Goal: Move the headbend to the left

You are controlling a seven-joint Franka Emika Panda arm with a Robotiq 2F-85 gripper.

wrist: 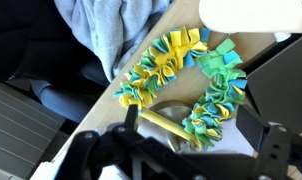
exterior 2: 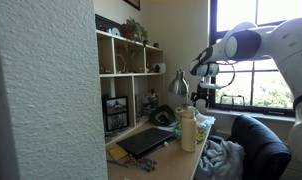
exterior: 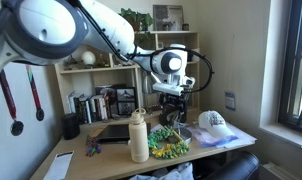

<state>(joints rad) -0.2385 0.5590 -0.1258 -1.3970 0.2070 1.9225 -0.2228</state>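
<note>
The Panda arm (exterior: 86,30) is seen stretched across the wooden desk (exterior: 111,156) in both exterior views. A shelf unit (exterior: 96,70) with books is set behind the desk. A dark office chair (exterior 2: 263,140) is shown in every view, with a grey cloth (exterior 2: 223,158) draped by it. The same cloth is also seen in the wrist view, hanging past the desk edge.

A white baseball cap (exterior: 213,122) is placed near the desk's end, just beside the headbend (exterior: 169,143). The headbend is laid flat on the desk, directly beneath the gripper (exterior: 171,114) and close behind a pale bottle (exterior: 139,135).

Its shape is revealed best by the wrist view: a loose ring of green, yellow and blue leaf-like pieces (wrist: 191,85), with a yellow strip (wrist: 166,122) lying partly under it. There the gripper (wrist: 186,160) is held above it without contact, its fingers (wrist: 276,150) spread well apart, though they are blurred. A small dark multicoloured clump (exterior: 94,146) is left well apart from the headbend, on the far side of the bottle.
</note>
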